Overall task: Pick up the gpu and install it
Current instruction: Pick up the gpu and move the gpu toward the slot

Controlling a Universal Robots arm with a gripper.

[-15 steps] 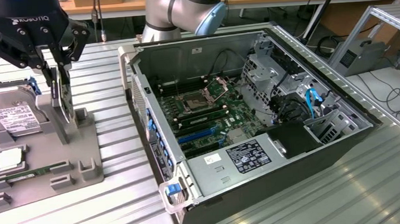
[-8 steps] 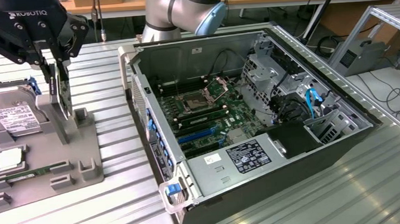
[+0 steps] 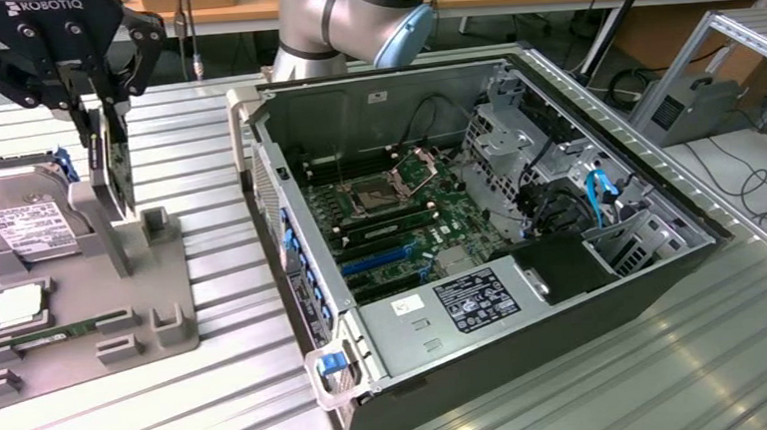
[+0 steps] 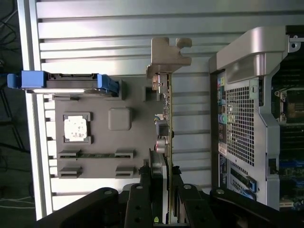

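One end of the gpu hidden between fingers of the hand

Bright, even, diffuse overhead light. Soft short shadows beside grey fixture on ribbed table. Mild glare along table slats and on pale gpu bracket. Dimmer inside open computer case. Near-black, underexposed gripper in wrist view.

Holder tray on worktop, at the exterior view's left; computer case just beside it, rightward; hard drive at tray's far corner; gpu upright along tray's case-side edge, between gripper fingers; processor chip before the drive; memory stick by tray's front edge.
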